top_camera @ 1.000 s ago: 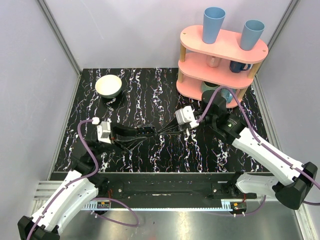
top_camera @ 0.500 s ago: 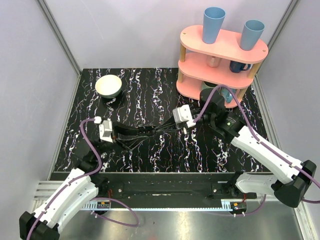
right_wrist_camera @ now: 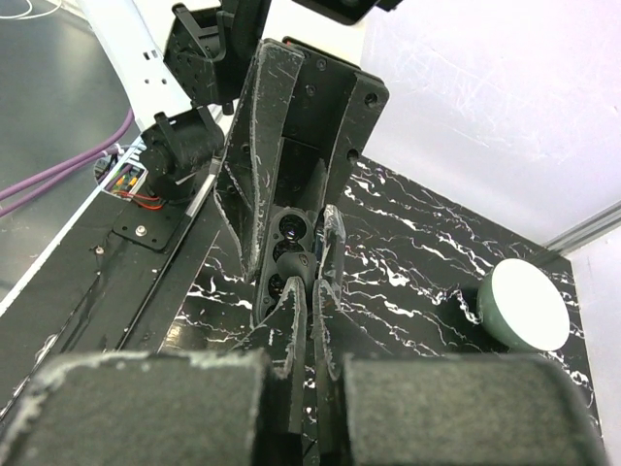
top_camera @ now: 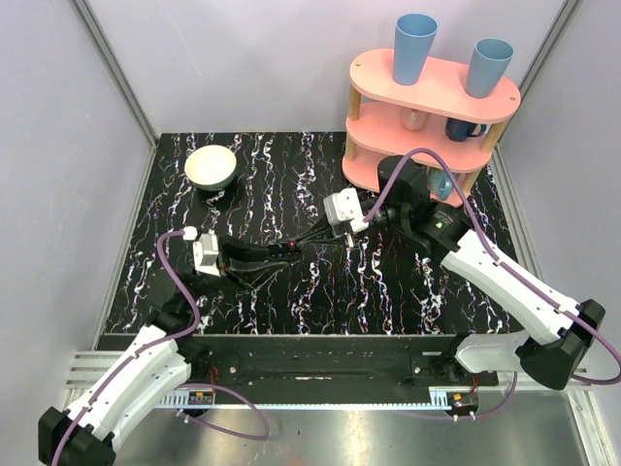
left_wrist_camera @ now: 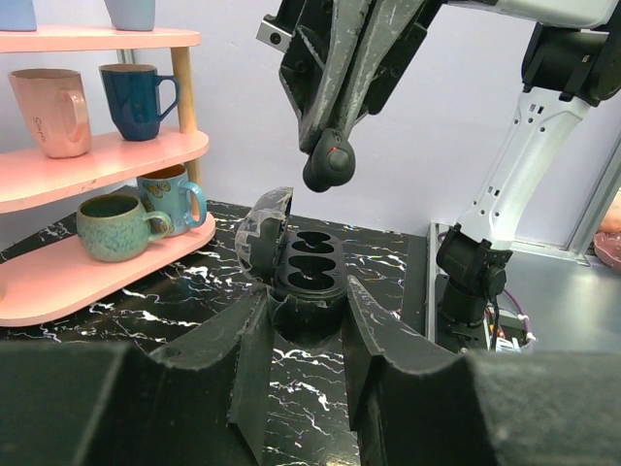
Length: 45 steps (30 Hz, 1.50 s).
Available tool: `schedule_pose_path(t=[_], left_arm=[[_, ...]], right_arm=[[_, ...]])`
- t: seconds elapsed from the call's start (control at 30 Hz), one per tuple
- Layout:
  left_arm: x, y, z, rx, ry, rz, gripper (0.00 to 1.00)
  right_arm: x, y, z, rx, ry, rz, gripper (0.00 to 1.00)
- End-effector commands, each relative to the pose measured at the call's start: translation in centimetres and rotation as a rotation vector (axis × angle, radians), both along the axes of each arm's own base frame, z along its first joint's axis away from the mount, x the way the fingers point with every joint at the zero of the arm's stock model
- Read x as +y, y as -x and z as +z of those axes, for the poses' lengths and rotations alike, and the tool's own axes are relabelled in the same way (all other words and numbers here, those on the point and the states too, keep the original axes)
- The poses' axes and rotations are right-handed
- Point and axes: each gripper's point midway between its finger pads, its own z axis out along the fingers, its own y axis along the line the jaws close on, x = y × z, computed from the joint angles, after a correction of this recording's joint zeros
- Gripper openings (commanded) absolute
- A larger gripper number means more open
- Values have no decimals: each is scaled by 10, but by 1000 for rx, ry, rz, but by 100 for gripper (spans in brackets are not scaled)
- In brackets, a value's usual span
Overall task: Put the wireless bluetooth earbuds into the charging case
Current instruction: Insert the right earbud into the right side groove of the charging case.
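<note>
Clamped open charging case (left_wrist_camera: 310, 264) between left gripper (left_wrist_camera: 309, 291) fingers. Pinched dark earbud (left_wrist_camera: 328, 171) in right gripper (left_wrist_camera: 332, 136), poised directly above case, not touching; likely needed straight descent.

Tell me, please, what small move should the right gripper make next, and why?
Probably lower the right gripper gently. Its earbud hangs above the open case, not touching it. The left gripper holds the case, and both wells look empty.
</note>
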Motion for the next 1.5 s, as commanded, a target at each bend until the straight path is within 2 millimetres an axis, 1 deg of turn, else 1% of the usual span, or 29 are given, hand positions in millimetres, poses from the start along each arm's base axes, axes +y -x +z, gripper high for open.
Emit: schedule_pose_path(t=[0.0,0.27,0.5,0.8,1.0,1.03,1.2,1.47], left_arm=[[4,3,14,-77,40,22,0],[7,9,21,-98,46,21,0],[6,12,25,-105,44,1,0],[7,13,25,-102,45,3,0],[7,11,29,-101,38,17,0],[7,11,29,-101,38,17,0],[8,9,30,-91,44,25,0],[8,8,32,-87,56,26,0]], right_arm=[[1,2,6,-10,10,6,0],[-2,8,7,-6,4,25,0],[-2,13,3,2,9,56,0],[2,13,-2,8,14,79,0],[4,9,-8,-13,12,80,0],[5,8,-12,-12,16,77,0],[8,5,-18,-8,25,67,0],[15,-6,-32,-22,62,18,0]])
